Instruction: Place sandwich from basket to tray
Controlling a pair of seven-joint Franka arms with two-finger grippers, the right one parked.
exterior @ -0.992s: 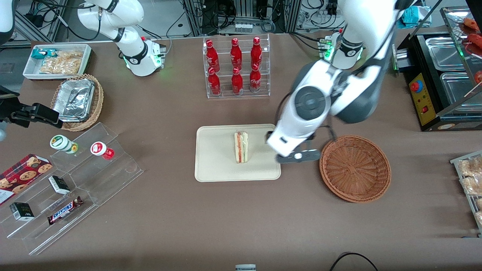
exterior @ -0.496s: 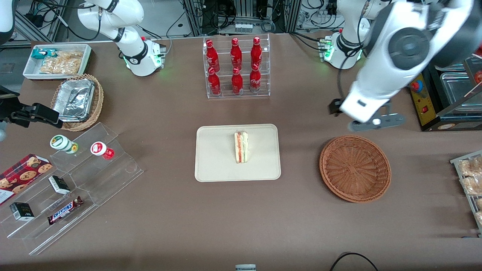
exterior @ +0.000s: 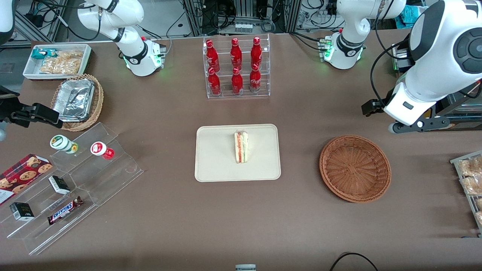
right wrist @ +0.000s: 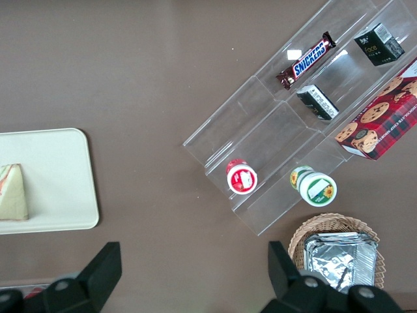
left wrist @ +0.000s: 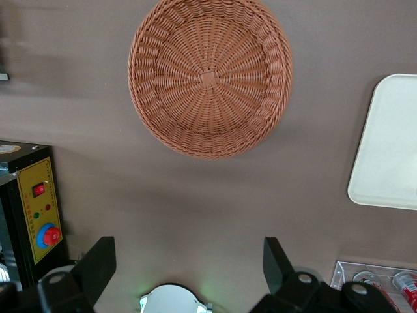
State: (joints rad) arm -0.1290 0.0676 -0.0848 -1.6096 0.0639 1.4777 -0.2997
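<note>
While parked high: the claw (left wrist: 189,264) hangs above bare desk (exterior: 226,226) at the working arm's end, fingers (left wrist: 96,264) spread wide with nothing between them.
Claw and basket: the basket (exterior: 355,168) sits nearer the front camera than the claw, well apart from it, and holds nothing.
Control box: a black box (left wrist: 32,212) with red buttons stands near the claw; a careless swing of the arm could clip it.
Sandwich: the sandwich (exterior: 241,146) stands on edge near the middle of the tray (exterior: 214,165), free of any grip.
Task state: looks done, judging by how things lie.
Risk, sandwich: resting on a narrow edge, it could tip flat if the desk is jolted, though it should stay inside the rim.
Risk, bottles: the rack of red bottles (exterior: 236,66) is just beside the tray; a low sweep over the tray could knock it.
</note>
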